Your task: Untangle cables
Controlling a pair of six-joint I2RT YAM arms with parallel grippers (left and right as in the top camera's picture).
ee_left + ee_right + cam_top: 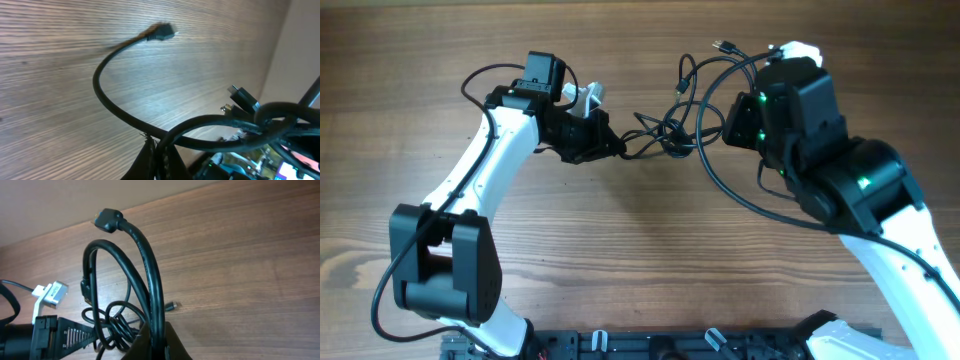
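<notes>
Item: cables [670, 135], thin, black, several. Bunched in a small knot toward the far edge of the bench [620, 260], approx. mid-width, between the two arms. Loose loops rise out of the knot toward the far edge. The right arm's own cable sweeps out in a wide arc toward the near-right corner and passes over that arm.

Ends: one plug [723, 45] lies closest to the far edge, right of centre. Right wrist view shows a thick strand arching up to a chunky plug [107, 219] and a second loop beside it. The knot [112, 322] sits low at left. Left wrist view shows one strand curving away over the wood to a small plug [162, 32], w/ another plug end [242, 96] at right above the bundle.

Left gripper [618, 147]: at the knot's left side, tips in among the strands. Own cam shows the fingers [150, 160] clenched on a strand of the cables.

Right gripper [728, 122]: at the knot's right side, nearer the far-right corner. Own cam shows the fingers [172, 342] closed on the thick arched strand, which runs down between them.

Misc.: white fitting [585, 97] on the left wrist, seen also from the right cam. Bench is wood grain, brown. Dark rail [660, 345] along the near edge carries the arm bases.
</notes>
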